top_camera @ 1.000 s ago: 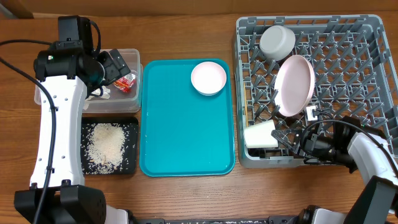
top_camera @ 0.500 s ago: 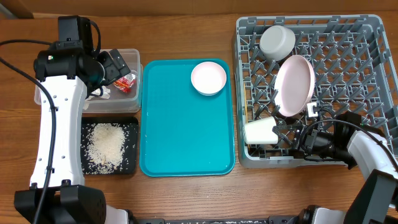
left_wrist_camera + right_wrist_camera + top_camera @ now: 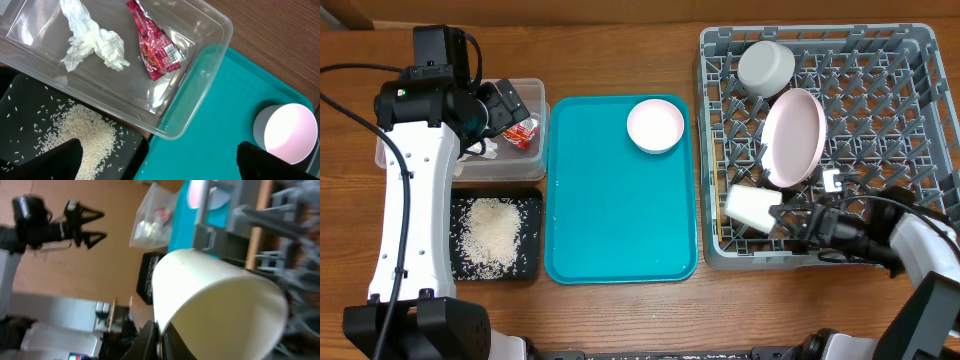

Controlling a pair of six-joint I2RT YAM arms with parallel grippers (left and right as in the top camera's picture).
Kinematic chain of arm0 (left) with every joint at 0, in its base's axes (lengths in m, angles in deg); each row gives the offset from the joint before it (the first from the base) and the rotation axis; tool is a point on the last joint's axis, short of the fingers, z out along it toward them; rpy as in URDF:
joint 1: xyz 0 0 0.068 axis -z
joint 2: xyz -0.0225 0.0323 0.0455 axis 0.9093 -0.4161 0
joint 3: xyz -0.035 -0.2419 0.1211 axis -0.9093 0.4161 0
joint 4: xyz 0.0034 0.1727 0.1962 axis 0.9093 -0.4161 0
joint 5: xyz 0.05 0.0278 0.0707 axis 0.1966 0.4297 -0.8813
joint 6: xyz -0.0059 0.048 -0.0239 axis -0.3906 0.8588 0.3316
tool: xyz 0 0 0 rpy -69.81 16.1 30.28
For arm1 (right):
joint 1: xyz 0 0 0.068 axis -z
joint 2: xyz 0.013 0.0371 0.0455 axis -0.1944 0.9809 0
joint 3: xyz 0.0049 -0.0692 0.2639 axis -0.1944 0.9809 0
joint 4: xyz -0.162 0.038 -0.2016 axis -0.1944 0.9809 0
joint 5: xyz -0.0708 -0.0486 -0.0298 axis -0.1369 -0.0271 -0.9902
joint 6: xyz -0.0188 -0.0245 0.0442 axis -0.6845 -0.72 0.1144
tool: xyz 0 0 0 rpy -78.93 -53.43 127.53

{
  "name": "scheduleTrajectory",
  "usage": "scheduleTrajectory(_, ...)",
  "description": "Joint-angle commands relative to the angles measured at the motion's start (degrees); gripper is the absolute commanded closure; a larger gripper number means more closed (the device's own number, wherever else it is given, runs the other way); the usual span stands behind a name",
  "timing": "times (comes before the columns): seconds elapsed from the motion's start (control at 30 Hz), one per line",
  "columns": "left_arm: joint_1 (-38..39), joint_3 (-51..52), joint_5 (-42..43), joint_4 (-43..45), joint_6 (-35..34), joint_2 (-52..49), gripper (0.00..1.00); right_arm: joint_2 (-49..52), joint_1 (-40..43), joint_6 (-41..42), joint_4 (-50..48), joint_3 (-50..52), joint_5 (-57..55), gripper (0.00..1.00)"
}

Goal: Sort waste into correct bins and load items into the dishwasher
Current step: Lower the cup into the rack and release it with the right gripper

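My right gripper (image 3: pixel 782 217) is shut on the rim of the small white cup (image 3: pixel 750 207), holding it on its side over the front left of the grey dish rack (image 3: pixel 920 40); the cup fills the right wrist view (image 3: pixel 215 300). The pink plate (image 3: pixel 792 137) and the grey-white bowl (image 3: pixel 766 66) stand in the rack. The small pinkish cup (image 3: pixel 655 125) sits on the teal tray (image 3: pixel 610 230). My left gripper (image 3: pixel 500 105) is open and empty above the clear tub (image 3: pixel 200 75), which holds the tissue (image 3: pixel 92 42) and red wrapper (image 3: pixel 155 47). Rice (image 3: pixel 490 235) lies in the black tray (image 3: pixel 530 265). A wooden chopstick shows along the rack's left edge.
The tub and black tray sit left of the teal tray; the rack is right of it. The pinkish cup also shows in the left wrist view (image 3: pixel 285 132). Wooden table (image 3: pixel 620 50) surrounds everything.
My right gripper has tilted the white cup, shifting it slightly right over the rack's front left. The left arm has not moved.
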Motion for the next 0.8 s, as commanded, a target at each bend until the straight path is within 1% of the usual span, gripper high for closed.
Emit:
scheduleTrajectory(0.0,0.4,-0.5,-0.5,0.0,1.2,0.3,0.0,0.3,3.6,0.3,0.1,0.4,-2.7,0.9)
scheduleTrajectory(0.17,0.4,-0.5,-0.5,0.0,1.2,0.3,0.0,0.3,5.6,1.4,0.2,0.4,-5.0,0.88)
scheduleTrajectory(0.2,0.4,-0.5,-0.5,0.0,1.2,0.3,0.0,0.3,5.6,1.5,0.2,0.4,-5.0,0.84)
scheduleTrajectory(0.23,0.4,-0.5,-0.5,0.0,1.2,0.3,0.0,0.3,5.6,1.5,0.3,0.3,-5.0,0.75)
scheduleTrajectory(0.3,0.4,-0.5,-0.5,0.0,1.2,0.3,0.0,0.3,5.6,1.4,0.6,0.2,-5.0,0.38)
scheduleTrajectory(0.33,0.4,-0.5,-0.5,0.0,1.2,0.3,0.0,0.3,5.6,1.5,0.7,0.1,-5.0,0.0)
scheduleTrajectory(0.43,0.4,-0.5,-0.5,0.0,1.2,0.3,0.0,0.3,5.6,2.1,1.1,-0.8,-5.5,0.0)
scheduleTrajectory(0.57,0.4,-0.5,-0.5,0.0,1.2,0.3,0.0,0.3,7.0,7.6,1.7,-3.9,-9.3,0.0)
scheduleTrajectory(0.7,0.4,-0.5,-0.5,0.0,1.2,0.3,0.0,0.2,9.5,10.6,4.6,-8.7,-13.3,0.0)
scheduleTrajectory(0.77,0.4,-0.5,-0.5,0.0,1.2,0.3,0.0,0.1,10.6,12.4,5.9,-11.2,-13.5,0.0)
